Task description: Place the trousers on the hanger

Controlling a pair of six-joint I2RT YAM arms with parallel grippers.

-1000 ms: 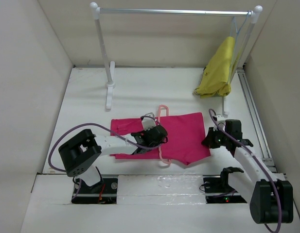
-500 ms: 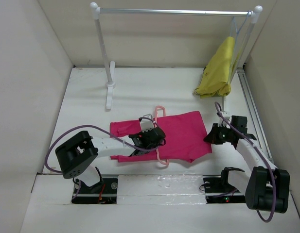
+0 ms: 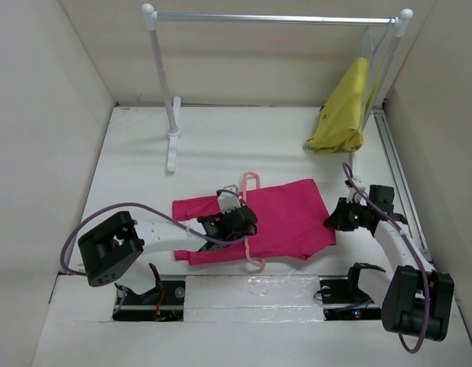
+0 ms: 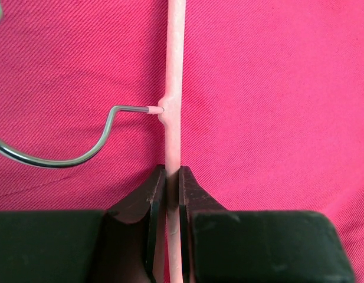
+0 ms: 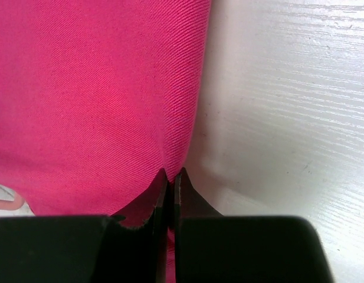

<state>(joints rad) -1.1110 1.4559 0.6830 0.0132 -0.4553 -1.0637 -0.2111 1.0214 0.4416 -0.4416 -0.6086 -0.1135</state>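
The trousers [image 3: 285, 218] lie flat on the surface [image 3: 220, 145], between the two hands, with the hanger [image 4: 173, 88] lying across them. The left hand [image 4: 172, 177] is closed tight on the hanger's thin bar, and the wire hook [image 4: 64, 156] sits just ahead of its fingertips, to their left. The right hand [image 5: 171, 177] is pinched shut on the trousers' edge. The slim bar could twist or slide in so narrow a pinch, and the cloth edge could pull free if the hands move apart. No container shows; a rail [image 3: 274, 17] far beyond both hands carries a yellow garment [image 3: 344, 111]
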